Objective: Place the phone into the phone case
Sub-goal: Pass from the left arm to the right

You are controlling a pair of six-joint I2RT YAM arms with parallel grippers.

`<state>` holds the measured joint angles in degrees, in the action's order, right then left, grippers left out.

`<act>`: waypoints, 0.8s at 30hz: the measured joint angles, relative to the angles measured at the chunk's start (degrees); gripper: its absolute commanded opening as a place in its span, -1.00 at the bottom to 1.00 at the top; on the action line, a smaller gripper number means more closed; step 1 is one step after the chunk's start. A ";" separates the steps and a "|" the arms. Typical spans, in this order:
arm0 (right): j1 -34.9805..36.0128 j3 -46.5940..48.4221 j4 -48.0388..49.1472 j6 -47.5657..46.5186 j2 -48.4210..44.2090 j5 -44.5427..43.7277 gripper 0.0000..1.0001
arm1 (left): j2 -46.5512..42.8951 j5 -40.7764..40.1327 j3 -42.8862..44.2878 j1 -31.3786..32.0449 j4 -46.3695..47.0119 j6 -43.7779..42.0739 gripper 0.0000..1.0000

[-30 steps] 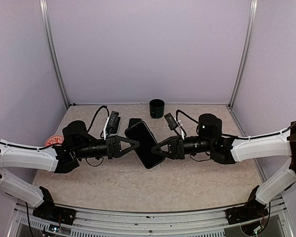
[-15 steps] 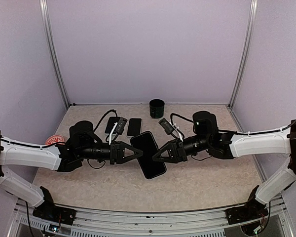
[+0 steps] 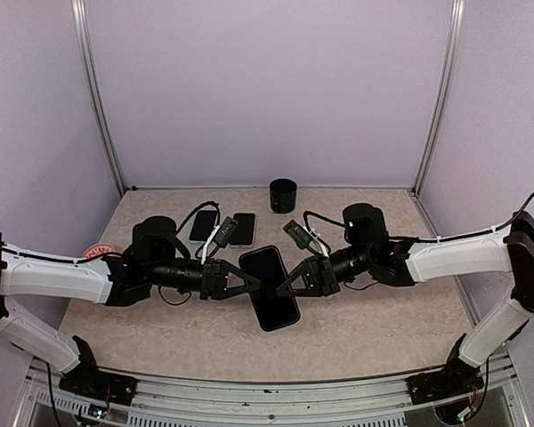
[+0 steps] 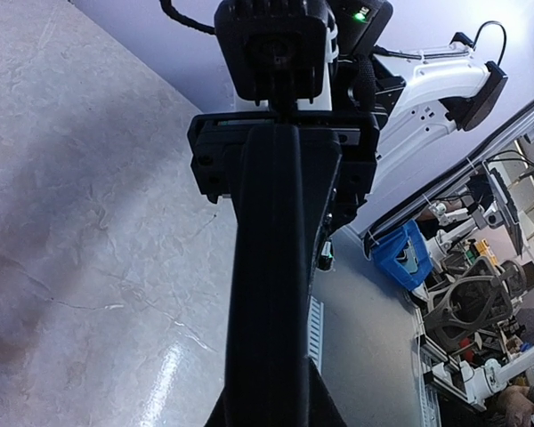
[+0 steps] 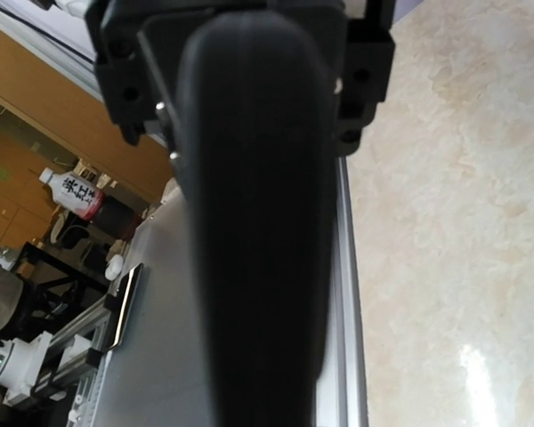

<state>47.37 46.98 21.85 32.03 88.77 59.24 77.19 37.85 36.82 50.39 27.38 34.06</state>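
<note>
The phone (image 3: 270, 289) is held above the bench (image 3: 356, 329), near its centre, with the screen facing the top camera and the long axis running mostly up-down, at a slant. The left gripper (image 3: 247, 283) has its jaws pinching the phone's left edge. The right gripper (image 3: 285, 286) has its jaws pinching the right edge, directly opposite. Two flat dark slabs (image 3: 204, 226) (image 3: 243, 229) lie side by side on the bench, just beyond the phone. Whether either is the case cannot be told. A black cup (image 3: 283, 195) stands upright at the far edge.
</note>
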 measured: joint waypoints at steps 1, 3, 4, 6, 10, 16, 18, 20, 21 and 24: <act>-0.04 0.00 0.04 0.04 0.00 0.04 -1.00 | 0.02 0.00 0.11 0.00 -0.07 -0.22 -0.33; -0.04 0.02 -0.46 0.00 0.00 0.13 -1.00 | 0.02 -0.33 0.15 0.00 -0.39 -1.05 0.14; -0.04 0.07 -0.96 -0.04 0.00 0.11 -1.00 | 0.02 -0.61 0.15 0.00 -0.59 -1.46 0.35; -0.17 0.22 -2.14 -0.15 -0.02 -0.11 -1.00 | 0.00 -1.29 0.15 0.00 -0.94 -1.75 0.61; -0.94 0.63 -3.21 -0.04 -0.07 -0.79 -1.00 | -1.14 -3.89 -0.15 -0.55 -1.79 -1.51 0.86; -3.82 3.34 -5.20 1.07 -0.02 -2.69 -1.00 | -8.68 -9.20 -4.74 -4.17 -2.45 -0.26 0.98; -4.83 4.66 -6.01 1.60 0.39 -3.41 -1.00 | -12.13 -11.45 -6.47 -5.62 -2.99 0.37 0.98; -6.14 6.56 -7.26 2.43 1.55 -4.57 -1.00 | -15.30 -13.38 -7.63 -6.82 -3.85 0.68 0.98; -6.56 7.67 -7.98 2.86 2.47 -5.09 -1.00 | -17.14 -14.56 -8.04 -7.39 -4.57 0.83 0.98; -10.47 10.34 -9.40 5.01 6.01 -6.43 -1.00 | -21.79 -17.27 -8.72 -8.72 -6.64 1.27 0.98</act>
<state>36.91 57.32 12.45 37.04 94.78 52.82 55.40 20.58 28.10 41.67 20.73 35.33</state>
